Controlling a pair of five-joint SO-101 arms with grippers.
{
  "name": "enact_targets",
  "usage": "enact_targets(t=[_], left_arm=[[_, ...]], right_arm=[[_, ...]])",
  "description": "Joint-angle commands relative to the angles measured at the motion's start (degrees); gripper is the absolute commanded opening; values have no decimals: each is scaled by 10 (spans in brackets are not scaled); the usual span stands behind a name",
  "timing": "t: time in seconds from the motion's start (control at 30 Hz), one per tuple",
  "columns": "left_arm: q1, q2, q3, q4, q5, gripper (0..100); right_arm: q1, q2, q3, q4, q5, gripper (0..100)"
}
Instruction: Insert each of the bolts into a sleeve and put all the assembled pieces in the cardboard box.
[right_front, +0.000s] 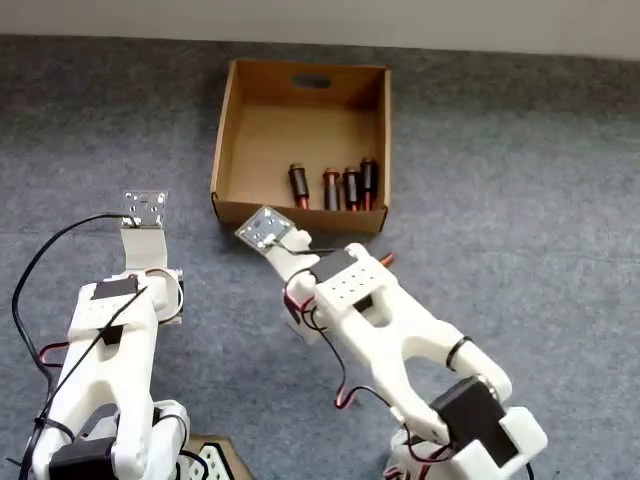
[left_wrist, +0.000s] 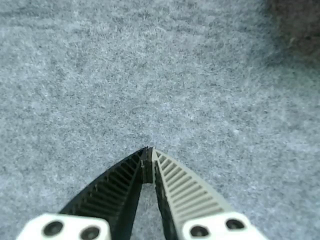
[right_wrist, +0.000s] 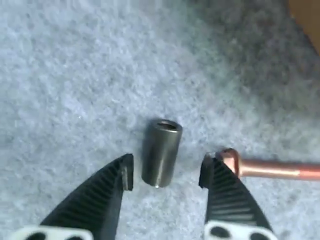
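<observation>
Sleeve (right_wrist: 161, 150): between the spread fingers (right_wrist: 107, 192) of the right tool (right_wrist: 167, 171). Bolt (right_wrist: 272, 169): lying just beside one finger. Left tool (left_wrist: 148, 161): clenched, empty.

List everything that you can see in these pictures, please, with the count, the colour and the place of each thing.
cardboard box: one, brown, open on top, at the far side of the table.
assembled pieces: four, dark sleeves with copper-coloured bolts, side by side in the box near its front wall.
sleeve: one, dark grey, on the cover in front of the box, between the jaws of the right gripper, not held.
bolt: one, copper-coloured, on the cover just outside that gripper.
table cover: one, grey, felt-like, under everything.
left gripper: one, black and pale, shut, over bare cover.
right gripper: one, black, open.
arms: two, white, side by side.
</observation>
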Motion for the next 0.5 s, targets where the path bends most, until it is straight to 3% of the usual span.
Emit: enact_targets(t=[0.0, 0.1, 0.27, 0.47], left_arm=[[7, 1, -1, -8, 2, 9], [7, 1, -1, -8, 2, 9], [7, 1, -1, -8, 1, 9], [7, 1, -1, -8, 1, 9]], right_arm=[[-10, 45, -35, -23, -6, 212], [-11, 92, -61, -23, -6, 165], [-11, 116, -72, -21, -6, 1], [-15, 64, -69, 14, -6, 5]])
